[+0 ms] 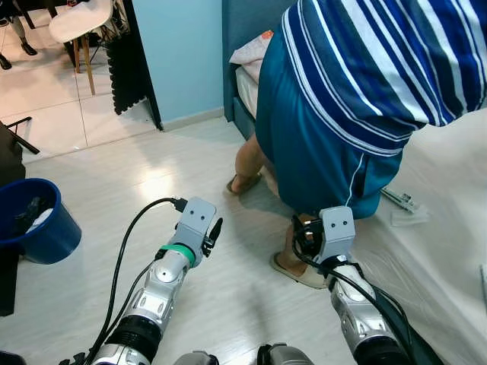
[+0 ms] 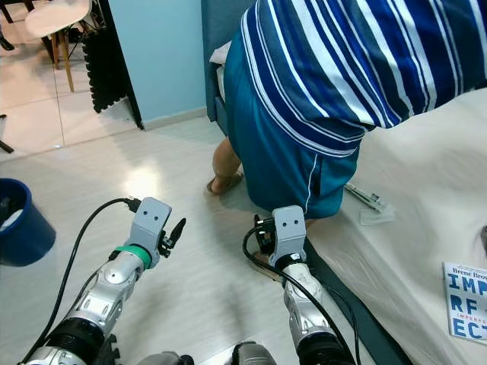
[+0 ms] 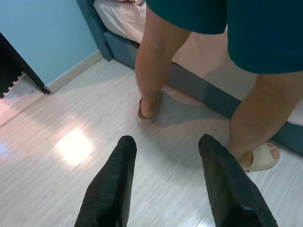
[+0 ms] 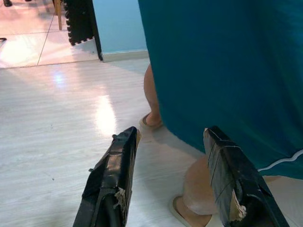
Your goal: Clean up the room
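Observation:
My left gripper (image 1: 214, 230) hangs open over the pale wood floor (image 1: 152, 175), its two black fingers (image 3: 118, 179) spread with nothing between them. A little to the right, my right gripper (image 1: 304, 236) is open too and sits close behind a person's legs (image 4: 199, 189). The person (image 1: 342, 99), in blue shorts and a striped shirt, bends over the bed (image 1: 449, 228) and stands in beige slippers (image 3: 258, 158). On the white sheet lie a thin pen-like thing (image 1: 399, 199), a small clear packet (image 1: 409, 219) and a blue-lettered book (image 2: 466, 300).
A blue bucket (image 1: 38, 224) with dark items stands on the floor at the left. At the back left are a white chair (image 1: 76, 23) and a black foam mat (image 1: 129, 61) against the light blue wall. A pillow (image 1: 251, 49) lies at the bed's head.

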Motion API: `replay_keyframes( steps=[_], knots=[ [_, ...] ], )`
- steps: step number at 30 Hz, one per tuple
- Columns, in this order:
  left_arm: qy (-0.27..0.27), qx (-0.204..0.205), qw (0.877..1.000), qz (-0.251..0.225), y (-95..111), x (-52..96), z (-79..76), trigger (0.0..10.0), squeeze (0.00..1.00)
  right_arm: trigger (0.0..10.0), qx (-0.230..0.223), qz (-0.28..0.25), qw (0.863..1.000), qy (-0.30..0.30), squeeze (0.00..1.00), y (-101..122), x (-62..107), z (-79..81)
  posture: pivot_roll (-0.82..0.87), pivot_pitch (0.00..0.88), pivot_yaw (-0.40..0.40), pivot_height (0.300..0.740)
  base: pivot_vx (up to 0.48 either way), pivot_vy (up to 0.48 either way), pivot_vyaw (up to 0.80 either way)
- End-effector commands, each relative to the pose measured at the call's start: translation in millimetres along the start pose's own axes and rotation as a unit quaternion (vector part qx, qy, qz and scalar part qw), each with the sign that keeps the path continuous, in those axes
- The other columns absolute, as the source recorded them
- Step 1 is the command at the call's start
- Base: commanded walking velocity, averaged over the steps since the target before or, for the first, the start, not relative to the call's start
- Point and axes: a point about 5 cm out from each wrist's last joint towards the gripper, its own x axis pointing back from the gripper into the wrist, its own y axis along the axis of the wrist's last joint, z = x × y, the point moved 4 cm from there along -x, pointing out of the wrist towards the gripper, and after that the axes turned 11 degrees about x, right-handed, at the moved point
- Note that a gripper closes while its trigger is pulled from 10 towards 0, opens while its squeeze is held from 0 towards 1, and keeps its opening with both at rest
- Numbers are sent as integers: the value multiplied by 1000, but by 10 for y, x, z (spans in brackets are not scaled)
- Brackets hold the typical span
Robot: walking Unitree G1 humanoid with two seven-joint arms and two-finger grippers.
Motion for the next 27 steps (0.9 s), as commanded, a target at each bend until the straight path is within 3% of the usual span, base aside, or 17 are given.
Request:
replay_keyframes(
  steps=[1, 27],
  knots=[
    [-1, -3, 1000, 7, -51, 8, -7, 10000, 0, 10000, 1, 8, 1000, 1, 0, -48, 25, -9, -73, 20, 36, 740, 0, 0, 0],
    [-2, -8, 1000, 8, -56, 30, 70, 10000, 0, 10000, -15, -4, 1000, -3, 0, 8, -10, 57, -67, 6, 54, 740, 0, 0, 0]
  ],
)
